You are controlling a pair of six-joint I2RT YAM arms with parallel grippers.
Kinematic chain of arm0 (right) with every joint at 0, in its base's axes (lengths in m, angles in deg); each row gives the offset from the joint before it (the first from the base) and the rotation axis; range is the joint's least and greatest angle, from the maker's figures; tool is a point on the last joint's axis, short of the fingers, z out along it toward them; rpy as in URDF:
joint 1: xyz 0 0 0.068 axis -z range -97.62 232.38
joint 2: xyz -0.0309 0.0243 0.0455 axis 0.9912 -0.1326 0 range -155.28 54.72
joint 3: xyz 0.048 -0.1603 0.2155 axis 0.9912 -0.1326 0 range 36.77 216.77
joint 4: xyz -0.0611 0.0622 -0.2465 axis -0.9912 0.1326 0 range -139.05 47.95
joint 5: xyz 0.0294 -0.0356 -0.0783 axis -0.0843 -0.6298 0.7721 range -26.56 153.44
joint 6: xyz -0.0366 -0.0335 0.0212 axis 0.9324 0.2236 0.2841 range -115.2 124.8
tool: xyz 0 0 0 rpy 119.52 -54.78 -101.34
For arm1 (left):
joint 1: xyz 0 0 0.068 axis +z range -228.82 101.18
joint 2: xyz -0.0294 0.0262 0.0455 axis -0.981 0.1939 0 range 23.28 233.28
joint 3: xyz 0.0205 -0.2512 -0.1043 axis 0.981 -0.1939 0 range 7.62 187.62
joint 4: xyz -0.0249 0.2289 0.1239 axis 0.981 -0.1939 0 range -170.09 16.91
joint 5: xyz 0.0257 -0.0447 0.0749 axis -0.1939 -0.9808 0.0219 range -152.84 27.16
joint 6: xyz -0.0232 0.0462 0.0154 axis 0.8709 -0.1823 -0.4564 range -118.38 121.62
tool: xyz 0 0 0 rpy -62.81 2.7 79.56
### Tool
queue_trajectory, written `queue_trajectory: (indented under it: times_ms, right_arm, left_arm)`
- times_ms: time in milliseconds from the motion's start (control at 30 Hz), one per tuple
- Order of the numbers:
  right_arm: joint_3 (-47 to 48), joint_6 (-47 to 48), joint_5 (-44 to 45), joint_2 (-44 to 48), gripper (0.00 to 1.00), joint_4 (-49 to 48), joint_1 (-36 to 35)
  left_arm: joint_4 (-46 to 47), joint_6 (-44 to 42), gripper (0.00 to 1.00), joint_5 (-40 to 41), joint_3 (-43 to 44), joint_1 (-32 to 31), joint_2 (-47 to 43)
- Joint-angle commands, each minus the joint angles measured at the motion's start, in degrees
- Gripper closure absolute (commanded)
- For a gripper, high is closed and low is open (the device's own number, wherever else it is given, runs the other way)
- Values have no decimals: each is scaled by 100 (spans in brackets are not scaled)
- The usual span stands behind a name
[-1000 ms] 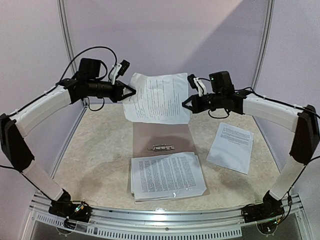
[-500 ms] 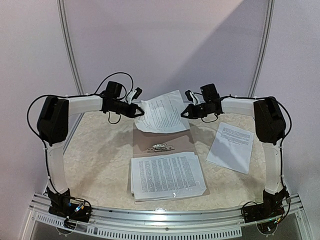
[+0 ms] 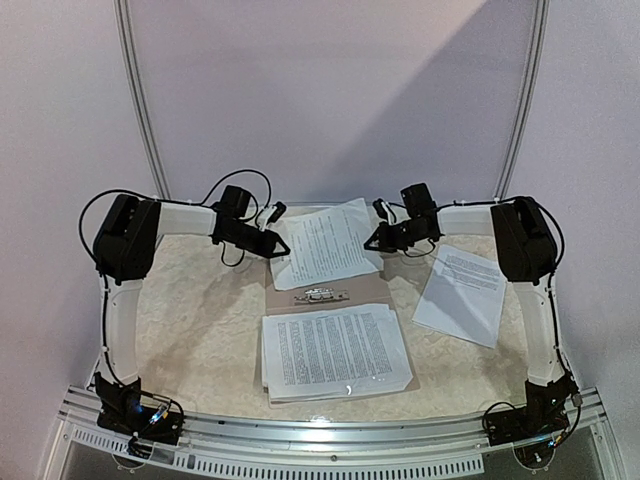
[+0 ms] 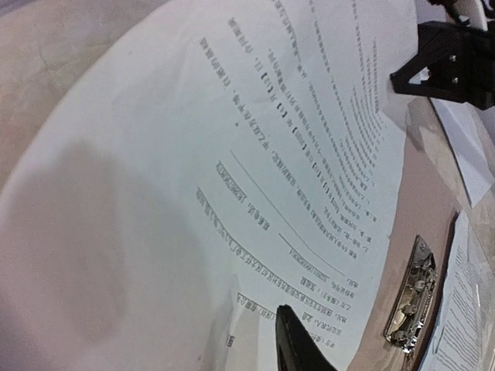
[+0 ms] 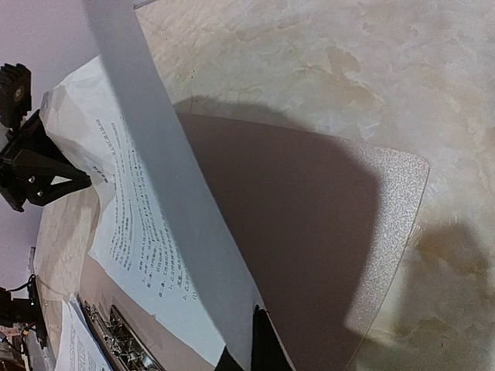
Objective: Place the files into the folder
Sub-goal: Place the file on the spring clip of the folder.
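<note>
The open tan-brown folder [image 3: 372,288] lies mid-table with a metal clip [image 3: 318,294] across its middle. A stack of printed files [image 3: 335,352] lies on its near half. My left gripper [image 3: 283,246] is part open at one edge of a printed sheet and my right gripper [image 3: 370,243] is shut on the opposite edge, holding it low over the folder's far half. In the left wrist view the sheet [image 4: 232,154] fills the frame, its edge at my part-open gripper [image 4: 280,315]. In the right wrist view the sheet [image 5: 147,209] curls up over the folder [image 5: 309,224], pinched at my gripper [image 5: 255,311].
A second small stack of printed sheets [image 3: 462,293] lies on the table to the right of the folder. The marbled tabletop [image 3: 200,310] is bounded by pale walls and a metal rail [image 3: 320,440] at the near edge.
Both arms have stretched forward and come down with the sheet between them. The sheet has dropped from high above the table to just over the folder's far half.
</note>
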Motion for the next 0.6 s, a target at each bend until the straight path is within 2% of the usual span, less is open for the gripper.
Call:
queue_trajectory:
  times_ms: [0, 100, 167, 300, 567]
  right_arm:
    - [43, 77, -308, -215, 100, 129, 29]
    - [43, 119, -471, -202, 100, 259, 67]
    - [43, 81, -627, -170, 100, 342, 81]
    - [-21, -12, -955, -106, 100, 473, 82]
    - [-831, -82, -864, 421, 100, 264, 86]
  left_arm:
    - [-148, 131, 71, 18, -138, 126, 146]
    - [-232, 335, 72, 17, -262, 205, 70]
    - [-234, 404, 76, -82, -356, 232, 1]
    - [-290, 431, 99, -289, -468, 239, 4]
    - [-319, 425, 100, -498, -626, 199, -70]
